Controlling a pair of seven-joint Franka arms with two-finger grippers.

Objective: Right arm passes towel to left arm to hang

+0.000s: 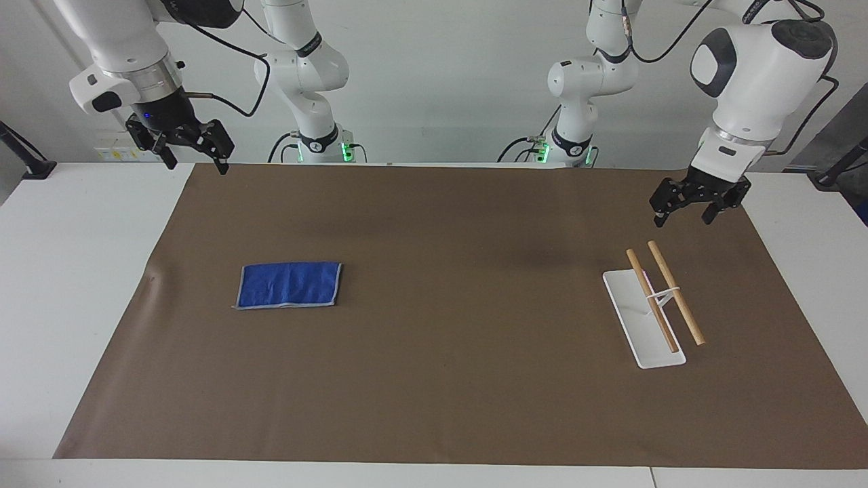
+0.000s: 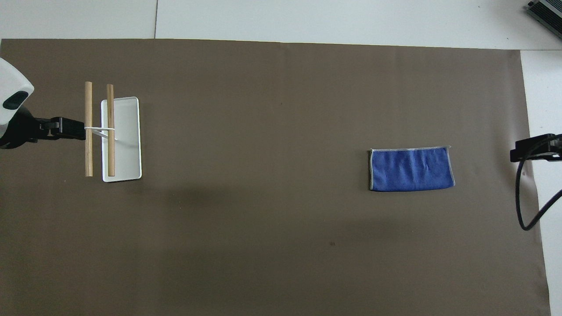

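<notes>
The blue towel (image 1: 289,285) lies flat and folded on the brown mat toward the right arm's end of the table; it also shows in the overhead view (image 2: 411,169). My right gripper (image 1: 195,163), with a small blue light, hangs open and empty in the air near the middle of the mat's edge on its side, apart from the towel; its tip shows in the overhead view (image 2: 529,151). My left gripper (image 1: 683,215) hangs open and empty above the mat beside the rack, and also shows in the overhead view (image 2: 70,127).
A hanging rack stands toward the left arm's end: a white base tray (image 1: 634,322) carrying two wooden bars (image 1: 676,293) on a thin white stand. The brown mat (image 1: 441,379) covers most of the white table. A black cable (image 2: 524,206) hangs by the right gripper.
</notes>
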